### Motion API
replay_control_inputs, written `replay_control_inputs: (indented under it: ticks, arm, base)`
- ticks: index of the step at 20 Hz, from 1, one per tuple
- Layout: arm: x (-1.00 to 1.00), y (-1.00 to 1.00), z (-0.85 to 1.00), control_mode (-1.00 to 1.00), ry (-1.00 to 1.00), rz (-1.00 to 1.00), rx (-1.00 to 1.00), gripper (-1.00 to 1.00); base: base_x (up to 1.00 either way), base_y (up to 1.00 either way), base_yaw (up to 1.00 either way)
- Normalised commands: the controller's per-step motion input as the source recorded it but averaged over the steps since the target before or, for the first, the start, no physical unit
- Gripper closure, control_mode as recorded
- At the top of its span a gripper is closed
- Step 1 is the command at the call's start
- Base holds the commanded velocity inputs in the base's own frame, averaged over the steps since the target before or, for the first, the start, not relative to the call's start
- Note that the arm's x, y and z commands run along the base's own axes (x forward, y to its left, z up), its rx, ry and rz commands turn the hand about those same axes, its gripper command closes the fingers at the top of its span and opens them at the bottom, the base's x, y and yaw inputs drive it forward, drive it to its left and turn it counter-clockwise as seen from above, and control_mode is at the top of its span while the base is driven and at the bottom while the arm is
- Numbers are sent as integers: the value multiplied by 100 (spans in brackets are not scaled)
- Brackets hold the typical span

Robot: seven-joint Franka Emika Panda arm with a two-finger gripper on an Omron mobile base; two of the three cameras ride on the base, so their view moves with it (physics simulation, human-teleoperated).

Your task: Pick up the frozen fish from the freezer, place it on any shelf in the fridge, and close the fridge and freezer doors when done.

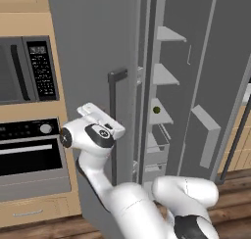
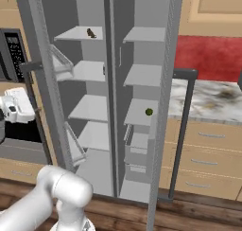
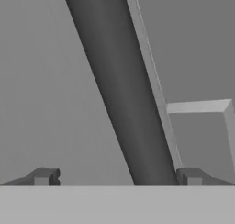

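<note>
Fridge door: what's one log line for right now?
fish: on top fridge shelf | jaws: open, fridge door handle between them | doors: both open

Left base view: from behind and left of the arm, facing the open fridge door (image 1: 90, 61) and the shelved interior beyond it. Right base view: from behind and right, facing both compartments squarely; both views share the freezer (image 2: 142, 107) shelves. Hand view: close on the dark door handle (image 3: 120, 90).
</note>
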Motion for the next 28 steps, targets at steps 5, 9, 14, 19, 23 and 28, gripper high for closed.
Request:
replay_control_inputs:
  ticks: [5, 9, 14, 19, 23, 28]
  arm:
    - [75, -83, 0, -100, -1, 6, 5, -100]
    - [63, -81, 0, -100, -7, 11, 6, -100]
    - [46, -40, 0, -100, -3, 11, 2, -100]
    - [44, -1, 0, -100, 0, 2, 0, -100]
    - [54, 0, 0, -100, 0, 0, 0, -100]
    - [56, 0, 0, -100, 1, 2, 0, -100]
  base:
    - [0, 0, 0]
    - [0, 0, 0]
    - [0, 0, 0]
    - [0, 0, 0]
    - [0, 0, 0]
    - [0, 0, 0]
